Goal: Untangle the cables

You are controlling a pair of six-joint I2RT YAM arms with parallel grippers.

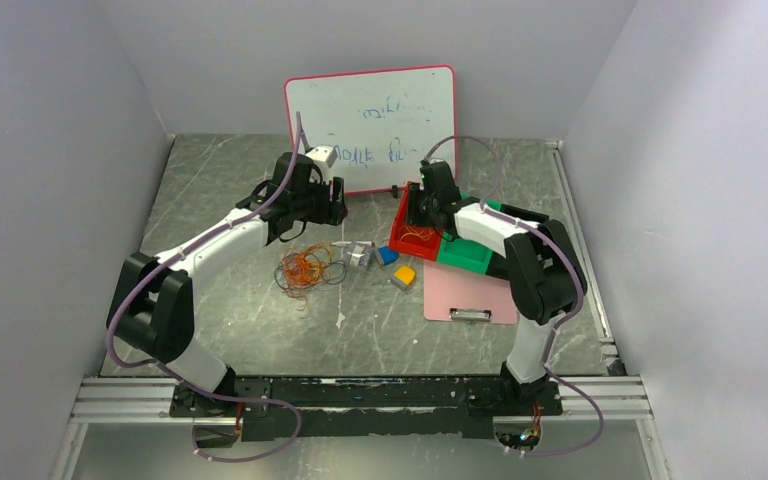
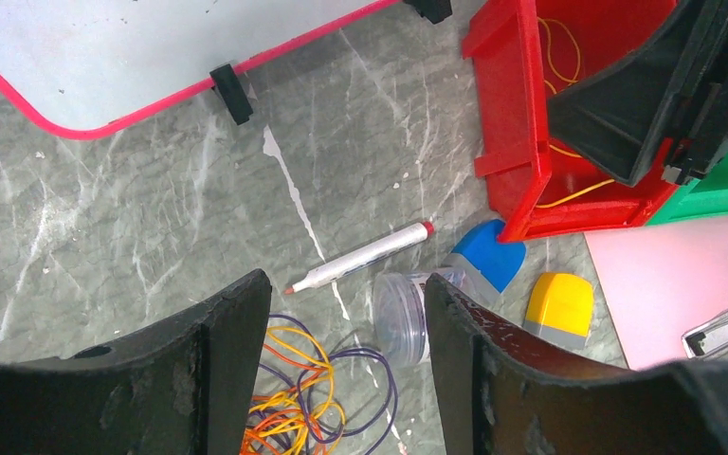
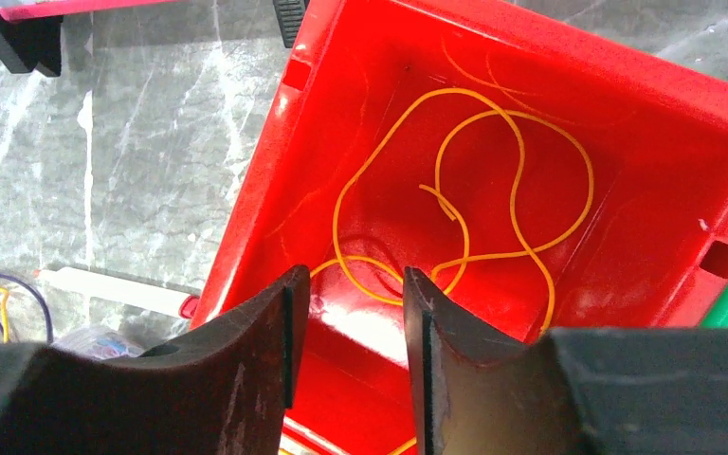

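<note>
Yellow cable (image 3: 515, 190) lies in red bin (image 3: 664, 123) just beyond the spread right pincer (image 3: 351, 284).

A pink-framed whiteboard (image 1: 370, 125) stands at upper centre of a grey marbled table (image 1: 220, 200). Right of centre, a red bin (image 1: 401, 225) touches a green bin (image 1: 465, 255), with a pink clipboard (image 1: 465, 295) below. At centre lie a white marker (image 2: 360, 258), a clear jar (image 2: 400, 318), a blue block (image 2: 486, 258) and a yellow block (image 2: 559, 303).

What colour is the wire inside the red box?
The thin yellow wire is yellow, clearest in the right wrist view.
</note>
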